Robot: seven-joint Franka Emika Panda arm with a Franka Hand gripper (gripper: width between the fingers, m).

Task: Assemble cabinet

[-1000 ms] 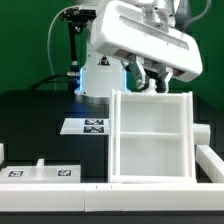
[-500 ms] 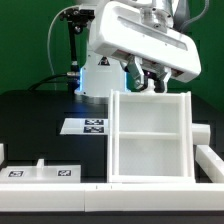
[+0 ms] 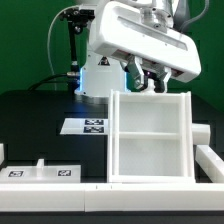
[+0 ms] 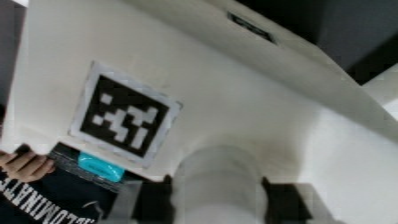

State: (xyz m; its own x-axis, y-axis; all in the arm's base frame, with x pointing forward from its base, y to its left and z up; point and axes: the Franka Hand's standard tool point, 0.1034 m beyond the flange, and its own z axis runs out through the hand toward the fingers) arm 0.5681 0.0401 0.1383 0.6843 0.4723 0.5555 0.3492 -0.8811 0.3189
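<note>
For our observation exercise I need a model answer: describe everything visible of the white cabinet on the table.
The cabinet is a white, plastic-looking open box, its open face turned to the exterior camera. One shelf crosses it, making two empty compartments. It appears to stand upright on the black table, towards the exterior view's right. The fingers are at its top edge; whether they clamp it cannot be told. Up close, a white panel bears a square black-and-white tag.

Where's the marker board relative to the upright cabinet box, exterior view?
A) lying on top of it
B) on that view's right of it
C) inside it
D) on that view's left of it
D: the marker board lies flat to the exterior view's left of the cabinet.
</note>
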